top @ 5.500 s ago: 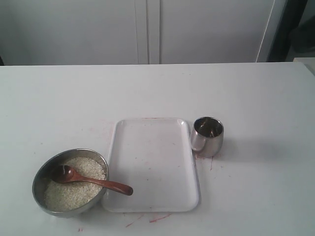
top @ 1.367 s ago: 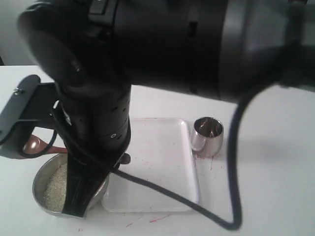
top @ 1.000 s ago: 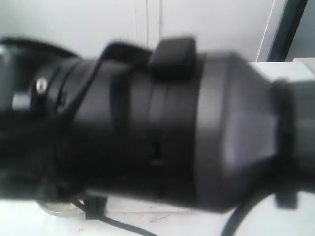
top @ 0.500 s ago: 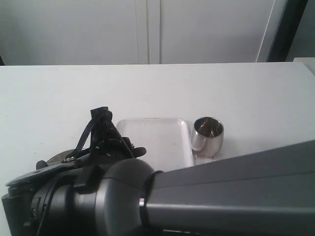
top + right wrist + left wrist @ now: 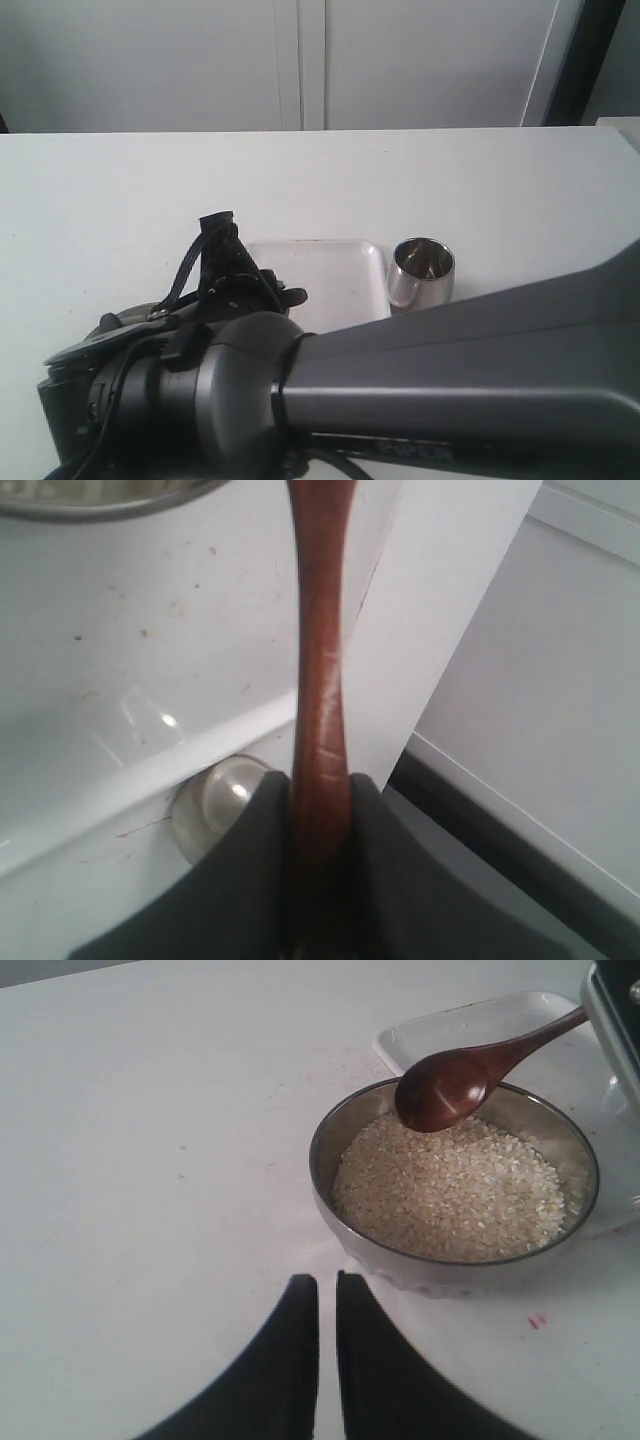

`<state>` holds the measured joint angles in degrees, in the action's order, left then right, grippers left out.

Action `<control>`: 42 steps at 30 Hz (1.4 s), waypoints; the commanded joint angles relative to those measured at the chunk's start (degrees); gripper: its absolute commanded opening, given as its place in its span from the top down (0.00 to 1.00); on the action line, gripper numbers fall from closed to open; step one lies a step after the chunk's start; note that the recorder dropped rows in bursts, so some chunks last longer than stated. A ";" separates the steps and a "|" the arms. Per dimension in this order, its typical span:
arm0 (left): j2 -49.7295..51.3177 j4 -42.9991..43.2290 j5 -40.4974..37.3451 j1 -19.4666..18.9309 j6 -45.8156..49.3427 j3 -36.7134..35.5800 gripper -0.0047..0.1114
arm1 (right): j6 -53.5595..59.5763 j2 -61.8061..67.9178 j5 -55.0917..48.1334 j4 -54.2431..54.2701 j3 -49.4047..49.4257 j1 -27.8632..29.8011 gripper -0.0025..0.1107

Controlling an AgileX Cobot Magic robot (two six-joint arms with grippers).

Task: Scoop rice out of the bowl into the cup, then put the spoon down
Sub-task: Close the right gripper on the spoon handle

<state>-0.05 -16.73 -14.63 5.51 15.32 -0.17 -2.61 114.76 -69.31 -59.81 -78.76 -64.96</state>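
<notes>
Table (image 5: 100, 200): white, matte — faint red marks.
Wall (image 5: 150, 60): white panels, vertical seams.
Right edge: dark strip (image 5: 575, 60).
Light: soft, even.

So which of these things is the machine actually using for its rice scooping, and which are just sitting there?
Part of the job: spoon, clamped in the right gripper; rice; bowl; cup.
Just lying about: white tray; table under everything.

White table (image 5: 120, 200): bowl (image 5: 440, 1272), tray (image 5: 330, 275), cup (image 5: 421, 272).
</notes>
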 commanded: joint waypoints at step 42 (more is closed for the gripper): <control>0.05 -0.41 0.05 0.29 -0.10 0.17 0.84 | -1.49 1.89 4.16 3.65 0.11 1.69 0.98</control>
<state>-0.05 -16.73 -14.63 5.51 15.32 -0.17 -4.51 116.66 -65.14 -56.92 -78.76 -63.61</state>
